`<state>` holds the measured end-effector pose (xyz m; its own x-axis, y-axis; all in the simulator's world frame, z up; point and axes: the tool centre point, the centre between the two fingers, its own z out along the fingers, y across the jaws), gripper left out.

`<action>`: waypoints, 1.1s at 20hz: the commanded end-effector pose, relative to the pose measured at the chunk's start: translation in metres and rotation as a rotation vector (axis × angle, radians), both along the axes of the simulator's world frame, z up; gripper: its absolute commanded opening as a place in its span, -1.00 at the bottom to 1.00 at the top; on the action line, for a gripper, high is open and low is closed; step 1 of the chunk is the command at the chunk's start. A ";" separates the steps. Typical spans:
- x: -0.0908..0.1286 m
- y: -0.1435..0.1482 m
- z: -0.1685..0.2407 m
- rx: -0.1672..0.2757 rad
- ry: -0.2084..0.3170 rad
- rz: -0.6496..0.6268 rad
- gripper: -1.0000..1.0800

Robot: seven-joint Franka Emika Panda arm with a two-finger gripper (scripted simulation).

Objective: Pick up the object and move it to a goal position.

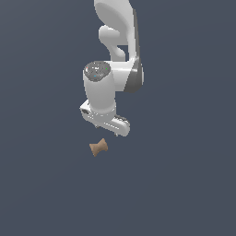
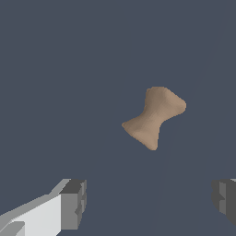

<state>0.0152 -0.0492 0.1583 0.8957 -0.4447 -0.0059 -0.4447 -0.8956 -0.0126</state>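
Ahead of the gripper (image 2: 147,203), clear of its spread fingers (image 2: 73,203), lies the object (image 2: 154,117), untouched. By my reading, grasping, lifting and carrying all remain; no goal marker shows.

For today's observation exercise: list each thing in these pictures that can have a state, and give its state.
gripper: open, empty, fingers wide apart, not touching the spool.
spool: free, lying on the grey surface, not between the fingers.
arm: above the surface, above the spool in the exterior view.
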 end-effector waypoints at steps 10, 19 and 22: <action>0.017 -0.027 -0.032 -0.004 0.005 -0.366 0.92; 0.025 -0.042 -0.049 -0.010 0.005 -0.563 0.92; 0.026 -0.045 -0.052 -0.012 0.005 -0.599 0.92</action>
